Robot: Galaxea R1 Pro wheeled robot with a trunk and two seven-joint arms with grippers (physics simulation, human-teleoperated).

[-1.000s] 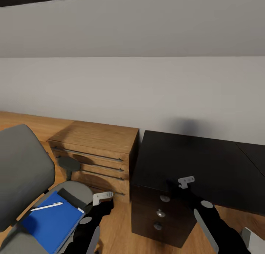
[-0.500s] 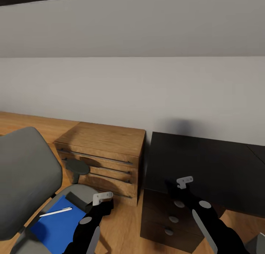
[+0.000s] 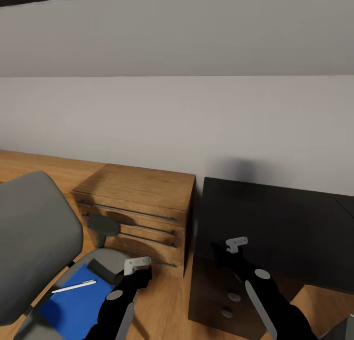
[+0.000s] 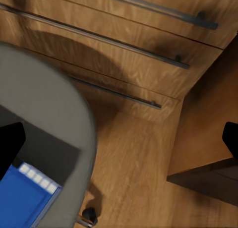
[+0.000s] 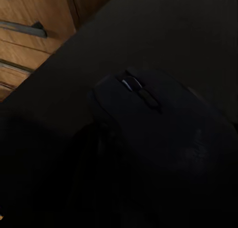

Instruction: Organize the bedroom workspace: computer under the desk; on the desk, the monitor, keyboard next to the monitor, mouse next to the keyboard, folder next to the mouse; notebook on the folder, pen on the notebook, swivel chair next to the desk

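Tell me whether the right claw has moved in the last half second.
Yes. In the head view the right claw has shifted left above the desk, toward the oak drawer chest, which has kept its place in the picture.

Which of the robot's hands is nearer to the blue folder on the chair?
Left. The left hand hangs just beside the folder at the swivel chair's seat edge. The right hand is over the desk, well off to the other side.

A home study corner: black desk (image 3: 275, 217), oak drawer chest (image 3: 137, 202), swivel chair (image 3: 34, 241).
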